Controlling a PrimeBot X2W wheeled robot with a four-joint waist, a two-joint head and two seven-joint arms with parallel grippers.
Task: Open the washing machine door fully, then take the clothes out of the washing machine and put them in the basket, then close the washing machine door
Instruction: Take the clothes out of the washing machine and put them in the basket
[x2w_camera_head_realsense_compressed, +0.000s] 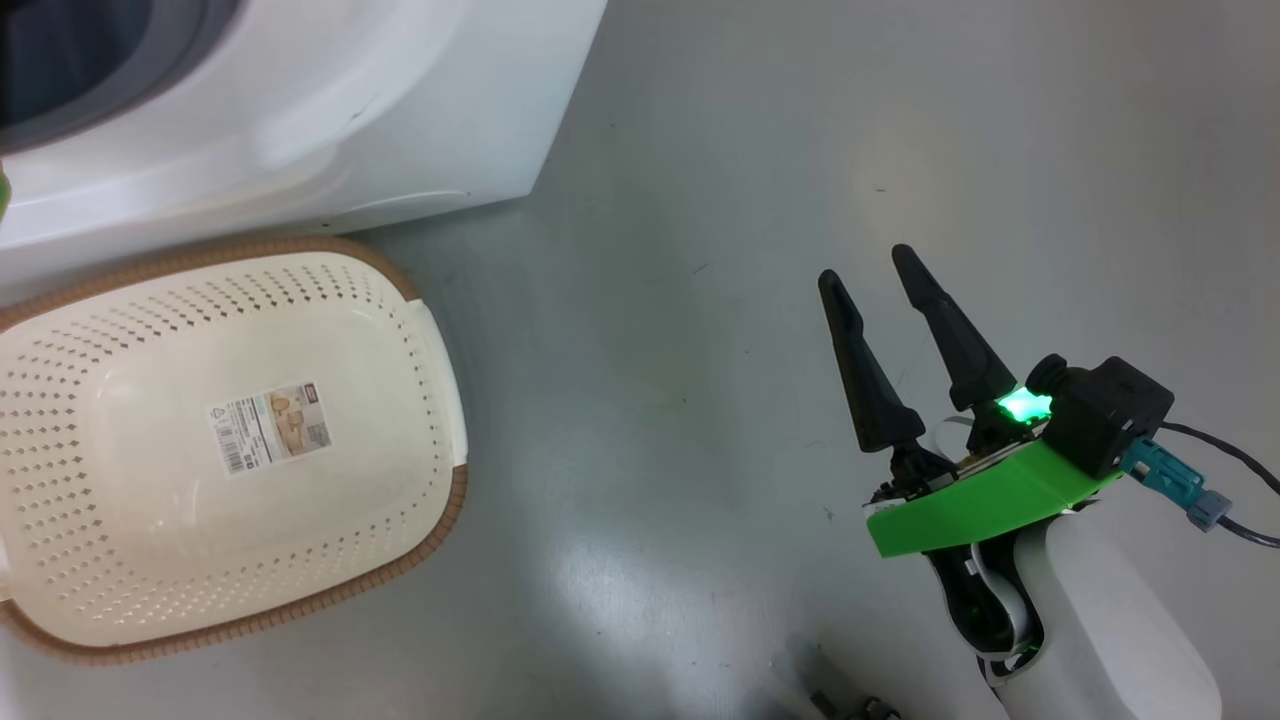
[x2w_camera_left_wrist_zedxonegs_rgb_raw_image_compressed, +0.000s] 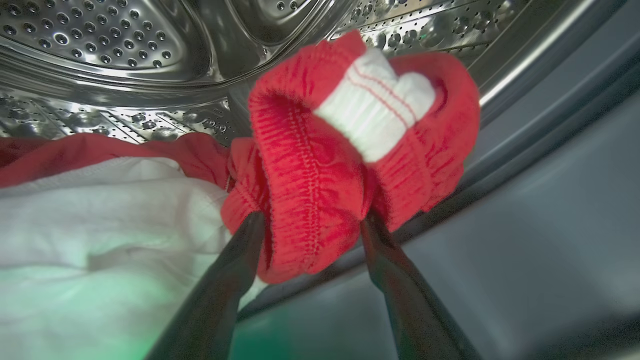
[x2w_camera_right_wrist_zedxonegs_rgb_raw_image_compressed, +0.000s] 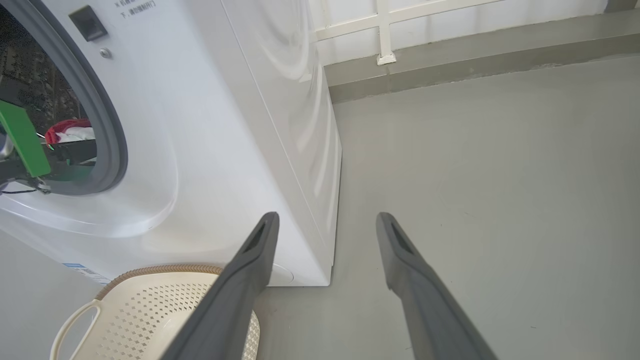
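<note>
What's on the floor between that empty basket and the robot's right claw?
Nothing. In the head view, a bare stretch of grey floor separates the basket from the right gripper.

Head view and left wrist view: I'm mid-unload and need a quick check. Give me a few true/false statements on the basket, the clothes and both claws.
1. The left claw is inside the drum, with the red clothes between its open fingers. True.
2. The basket already holds a load of laundry. False: just a label lies on its bottom.
3. The right claw is shut on a garment. False: it is open, holding nothing, above the grey floor.
4. The basket stands on the floor in front of the washing machine. True.
</note>
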